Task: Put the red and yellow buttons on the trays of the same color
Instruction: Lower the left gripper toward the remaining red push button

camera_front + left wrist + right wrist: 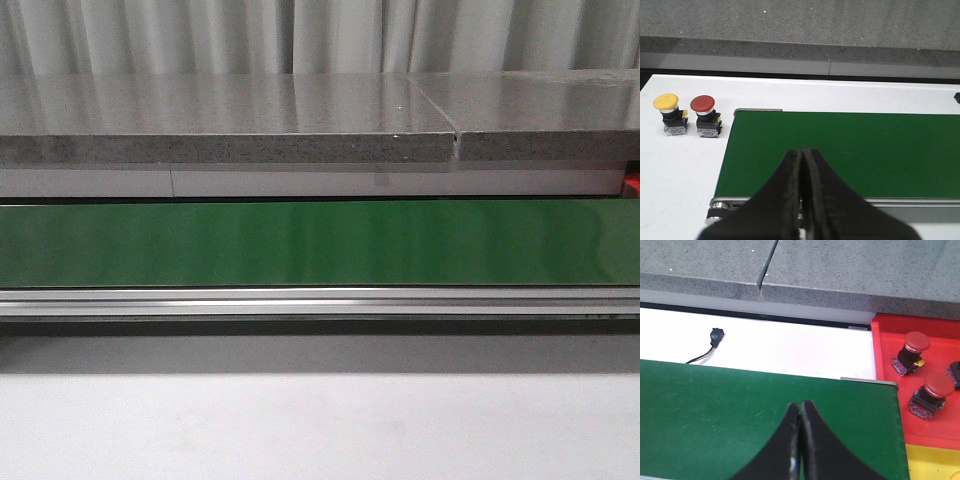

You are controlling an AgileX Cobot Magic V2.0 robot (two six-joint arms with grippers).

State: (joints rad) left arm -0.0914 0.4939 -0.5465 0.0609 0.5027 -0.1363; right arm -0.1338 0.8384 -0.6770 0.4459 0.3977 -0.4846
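No readable txt, labels or nos. in any view.

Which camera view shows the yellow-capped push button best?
The left wrist view: the yellow-capped push button stands fully visible on the white table, beside a red-capped one. The front and right wrist views do not show it.

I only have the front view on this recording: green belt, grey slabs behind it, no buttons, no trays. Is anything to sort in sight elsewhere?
Observer: Yes. In the left wrist view a yellow button and a red button stand side by side on the white table, beside the end of the green belt.
Operator: And trays?
Observer: The right wrist view shows a red tray at the belt's other end, already holding two red-capped buttons.
Operator: A yellow one?
Observer: Yes, a yellow tray adjoins the red one.
Operator: Grippers?
Observer: The left gripper and right gripper are both shut, holding nothing.
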